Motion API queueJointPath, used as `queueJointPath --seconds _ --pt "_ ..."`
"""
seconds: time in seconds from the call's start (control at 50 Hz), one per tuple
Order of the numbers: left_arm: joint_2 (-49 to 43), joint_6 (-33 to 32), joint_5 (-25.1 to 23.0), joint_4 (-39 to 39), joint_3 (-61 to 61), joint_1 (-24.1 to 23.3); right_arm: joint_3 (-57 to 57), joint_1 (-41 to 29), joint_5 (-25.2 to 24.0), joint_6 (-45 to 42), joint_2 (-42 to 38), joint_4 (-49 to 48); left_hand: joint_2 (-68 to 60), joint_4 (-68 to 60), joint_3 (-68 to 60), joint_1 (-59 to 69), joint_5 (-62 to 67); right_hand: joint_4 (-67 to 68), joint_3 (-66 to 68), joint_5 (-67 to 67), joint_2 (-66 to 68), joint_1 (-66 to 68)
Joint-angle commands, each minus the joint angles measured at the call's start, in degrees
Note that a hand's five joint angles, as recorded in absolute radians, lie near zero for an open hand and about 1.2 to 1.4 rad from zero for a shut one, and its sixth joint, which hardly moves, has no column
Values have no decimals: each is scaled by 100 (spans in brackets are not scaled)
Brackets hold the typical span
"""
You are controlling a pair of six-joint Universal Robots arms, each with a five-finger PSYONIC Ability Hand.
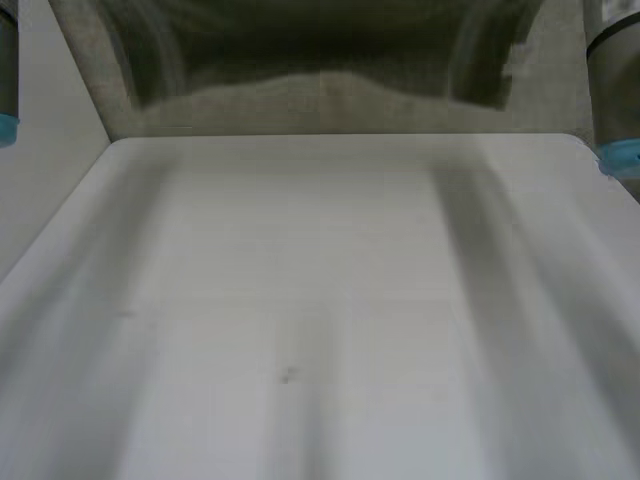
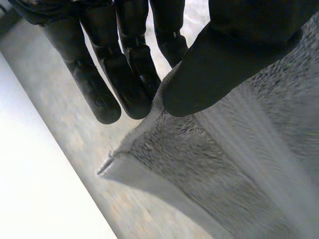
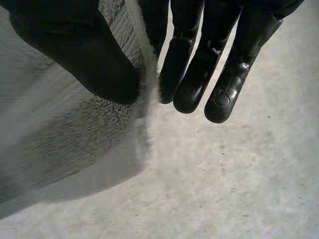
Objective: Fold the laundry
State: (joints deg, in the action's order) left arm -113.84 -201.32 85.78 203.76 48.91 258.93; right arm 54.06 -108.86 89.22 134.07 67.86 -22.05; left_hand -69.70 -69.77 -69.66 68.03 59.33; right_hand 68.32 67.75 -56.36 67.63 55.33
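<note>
A grey terry towel (image 1: 320, 60) hangs spread out past the far edge of the white table (image 1: 300, 300), stretched between my two arms. In the left wrist view my left hand (image 2: 224, 64) pinches an upper edge of the towel (image 2: 209, 164) between thumb and fingers (image 2: 124, 74), near a corner that juts out below. Over in the right wrist view my right hand (image 3: 84, 55) pinches the towel's (image 3: 65, 134) other upper edge the same way, thumb on one face, fingers (image 3: 199, 74) behind it.
My left arm (image 1: 8, 70) and right arm (image 1: 615, 80) reach past the table's far corners. Bare concrete floor (image 3: 239, 179) lies below the hanging towel. The table's edge (image 2: 30, 189) runs beside my left hand.
</note>
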Motion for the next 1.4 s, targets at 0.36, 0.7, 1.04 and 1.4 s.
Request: queueJointPath --seconds 0.36,0.7,1.04,1.4 --pt "81 -38 -1063 1148 5373 448 3505 163 -1496 -30 -712 543 -1030 -1023 -1034 1197 1067 1168 1225 -1364 1237 2467" --pt "3163 -2860 -1511 -3734 6896 1265 4060 1165 -1539 -1506 1360 5552 -1030 -1023 -1034 1197 1067 1168 1225 -1364 1237 2467" --pt "787 -2140 -1715 -1867 5132 766 2937 745 -935 -769 -297 3656 -1030 -1023 -1034 1197 1067 1168 1225 -1364 1237 2467" --pt "-1316 -1981 -844 -856 2940 35 1555 313 -335 -646 -1899 1396 -1030 -1023 -1034 1197 1067 1168 1225 -1364 1237 2467"
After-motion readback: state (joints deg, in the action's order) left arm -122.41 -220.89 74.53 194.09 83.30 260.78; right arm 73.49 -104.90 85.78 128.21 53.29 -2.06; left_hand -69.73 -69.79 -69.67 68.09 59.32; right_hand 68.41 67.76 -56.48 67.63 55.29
